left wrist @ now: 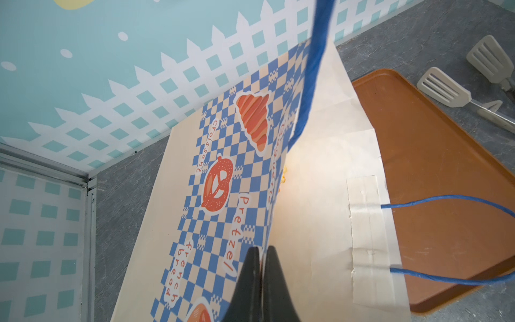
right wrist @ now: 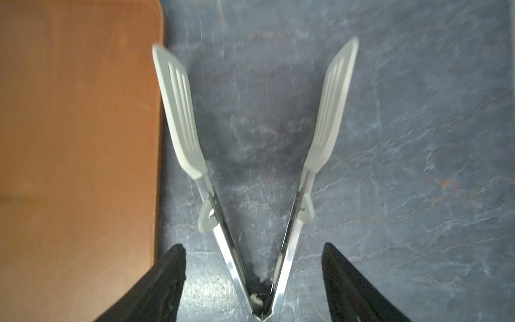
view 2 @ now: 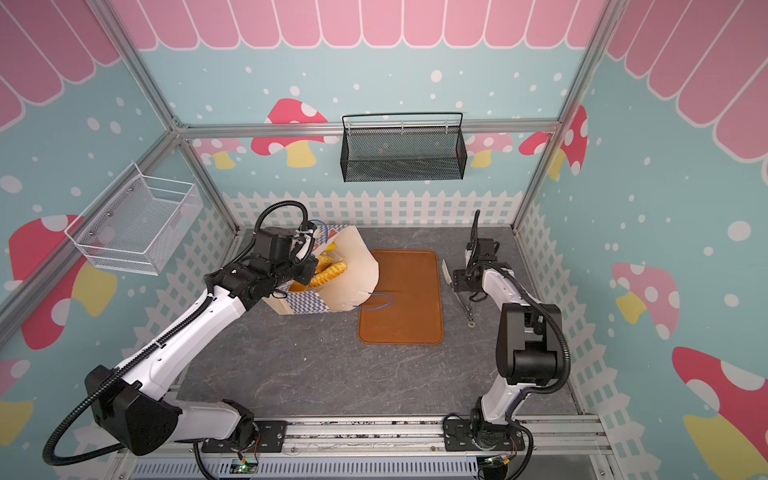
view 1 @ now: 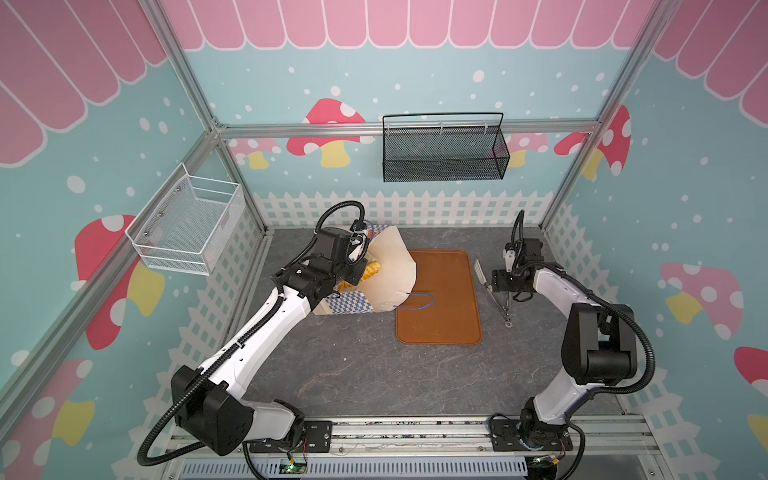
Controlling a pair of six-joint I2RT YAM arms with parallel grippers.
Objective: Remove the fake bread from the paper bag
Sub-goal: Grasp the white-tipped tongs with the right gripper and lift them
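Note:
The paper bag (view 1: 392,270) (view 2: 353,270) (left wrist: 223,195) stands tilted at the back left, its mouth gaping toward the brown tray. Golden ridged fake bread (view 1: 371,268) (view 2: 330,272) shows inside the mouth in both top views. My left gripper (left wrist: 262,249) (view 1: 356,249) is shut on the bag's wall near its rim, one finger on the checkered outside and one on the plain inside. My right gripper (right wrist: 253,246) (view 1: 496,282) hangs open astride the hinge end of the tongs (right wrist: 179,117) (view 1: 480,270). Its fingers stand clear of the metal arms.
The brown tray (view 1: 444,307) (view 2: 407,316) (right wrist: 78,139) lies mid-table, with one blue bag handle (view 1: 419,301) draped on its left edge. The tongs lie spread on the table to the tray's right. A white wire basket (view 1: 187,224) and a black mesh basket (view 1: 444,153) hang on the walls.

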